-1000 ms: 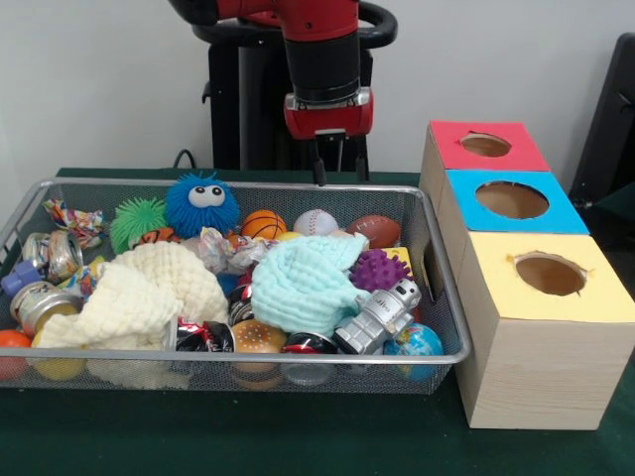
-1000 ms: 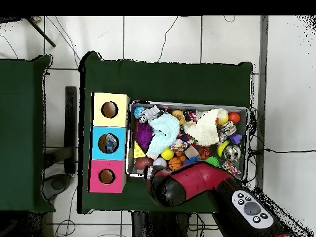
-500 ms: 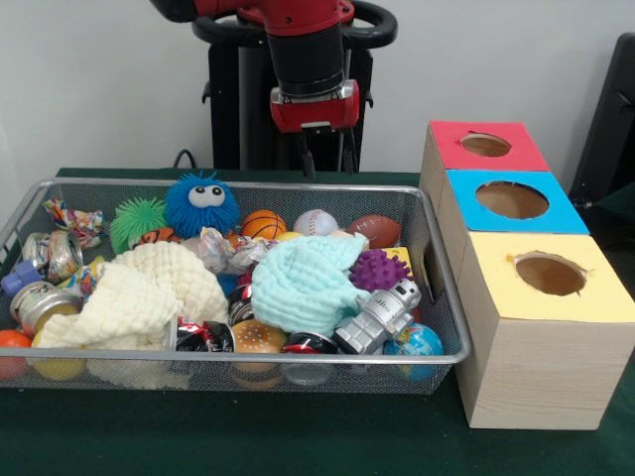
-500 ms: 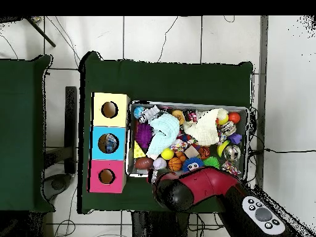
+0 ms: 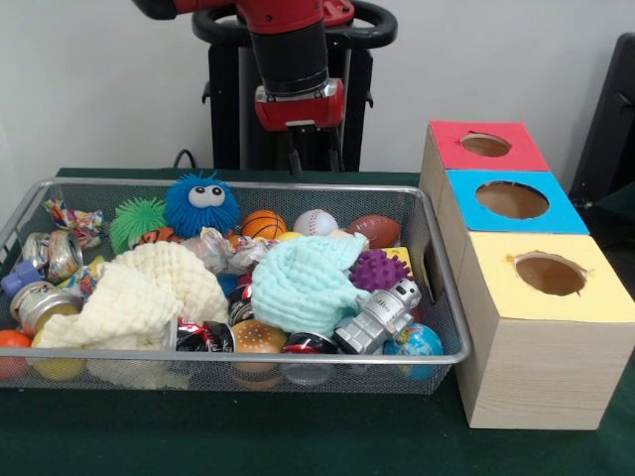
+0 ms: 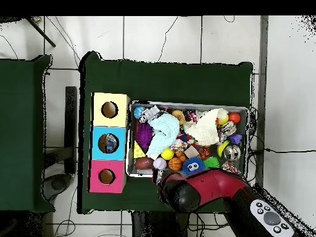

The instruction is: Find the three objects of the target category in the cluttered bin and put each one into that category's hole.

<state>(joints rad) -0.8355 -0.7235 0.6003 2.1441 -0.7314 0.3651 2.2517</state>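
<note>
Gripper (image 5: 309, 162) has drifted off the basket (image 5: 442, 297), fingers apart and empty; a blind descent risks snagging the cloths (image 5: 303, 283).

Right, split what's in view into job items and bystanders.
Job: gripper, wire bin of clutter, red box, blue box, yellow box.
Lying about: second green table, floor cable.
</note>
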